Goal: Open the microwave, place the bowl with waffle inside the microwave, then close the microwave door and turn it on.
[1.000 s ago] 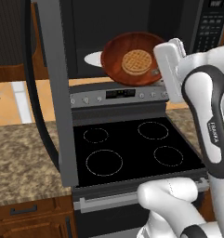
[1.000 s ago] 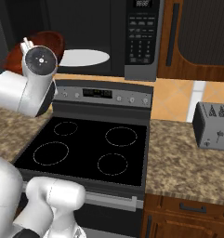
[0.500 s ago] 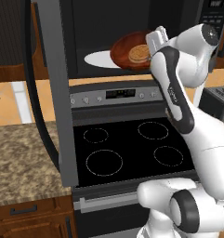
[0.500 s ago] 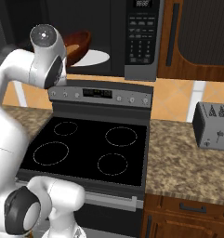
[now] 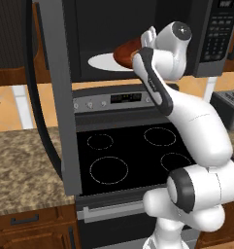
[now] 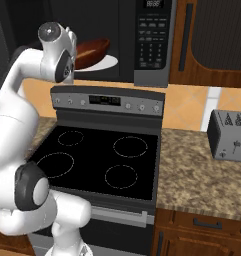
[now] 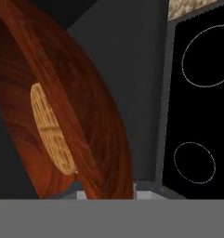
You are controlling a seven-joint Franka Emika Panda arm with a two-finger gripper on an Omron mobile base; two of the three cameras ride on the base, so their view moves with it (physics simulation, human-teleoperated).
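The microwave [image 5: 216, 38] hangs above the stove with its door [image 5: 58, 102] swung wide open to the left. Inside lies the white turntable plate [image 5: 105, 62]. The reddish-brown bowl [image 5: 125, 50] hovers just over that plate, inside the cavity, and my gripper [image 5: 139, 48] is shut on its near rim. From the right base view the bowl [image 6: 93, 48] sits tilted above the plate [image 6: 103, 64]. In the hand view the bowl [image 7: 90, 121] stands edge-on with the tan waffle [image 7: 49, 130] in its hollow, and my gripper [image 7: 108, 190] pinches the rim.
The black glass stove [image 5: 133, 155] with its silver control panel [image 6: 107, 100] lies directly below. A grey toaster [image 6: 230, 135] stands on the speckled counter [image 6: 202, 175] to the right. The microwave keypad [image 6: 151, 36] is right of the cavity. Dark wooden cabinets flank the microwave.
The arm has stretched up and forward, carrying the bowl with the waffle from in front of the opening into the cavity, over the turntable plate. The grip has stayed the same.
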